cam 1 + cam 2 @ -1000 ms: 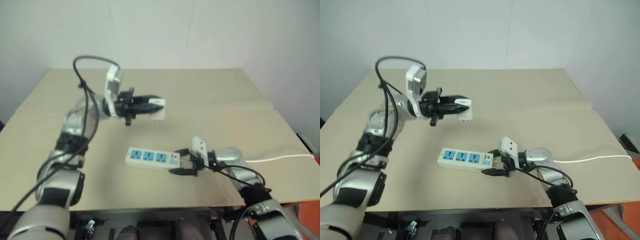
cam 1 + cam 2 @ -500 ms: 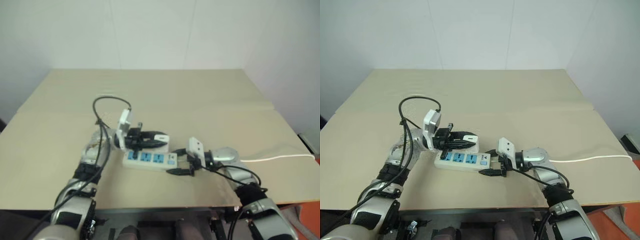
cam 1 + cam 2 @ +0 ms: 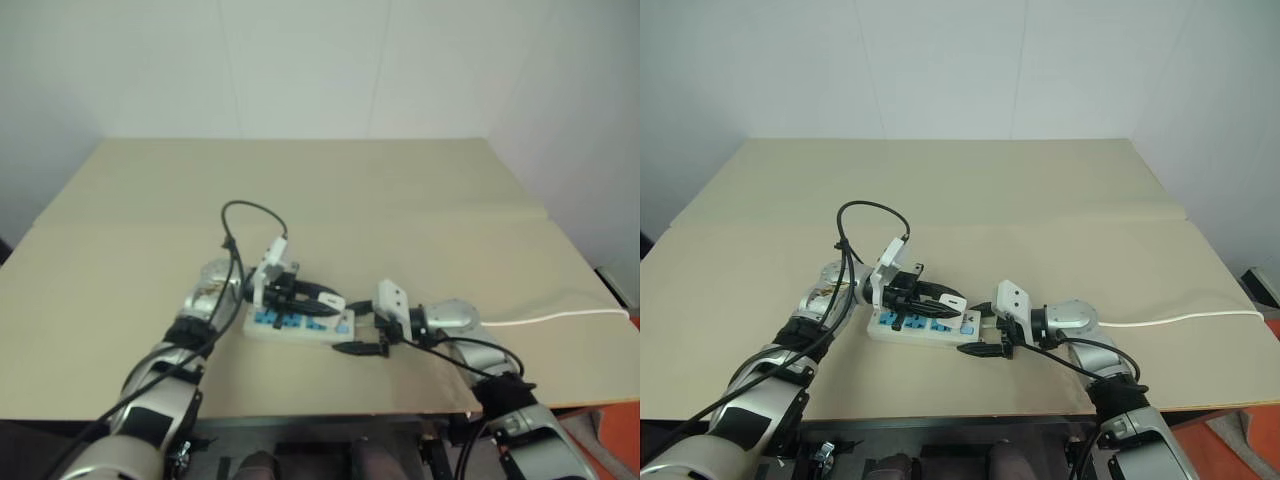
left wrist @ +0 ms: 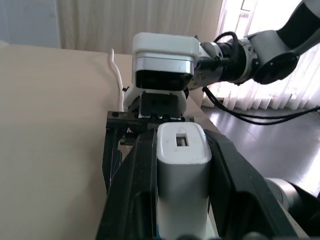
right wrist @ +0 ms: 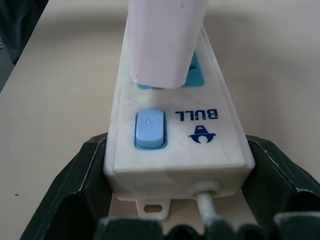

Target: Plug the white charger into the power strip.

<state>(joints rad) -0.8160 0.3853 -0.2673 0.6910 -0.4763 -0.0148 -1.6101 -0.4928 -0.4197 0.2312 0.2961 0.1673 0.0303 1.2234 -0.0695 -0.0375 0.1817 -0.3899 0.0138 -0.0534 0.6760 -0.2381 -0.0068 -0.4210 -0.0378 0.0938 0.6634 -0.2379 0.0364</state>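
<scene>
The white charger point(image 5: 167, 40) is pinched between the left gripper's point(image 3: 945, 300) closed fingers, standing over the blue socket next to the switch point(image 5: 149, 129), apparently seating. The power strip point(image 5: 177, 140), marked "BULL", lies lengthwise left to right near the table's point(image 3: 1040, 200) front edge. The right gripper point(image 3: 985, 335) clamps its switch end, where the cord point(image 3: 1180, 320) leaves rightward.

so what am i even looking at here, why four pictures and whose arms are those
They are a humanoid robot's two arms, each ending in a two-fingered black gripper. Two pictures come from cameras on its head, looking down on a beige tabletop; the other two come from a camera on each wrist. The left gripper is shut on a small plain white charger block, held right over a blue socket. The right gripper grips the switch end of the long white power strip, whose thin white cord trails off the table.
</scene>
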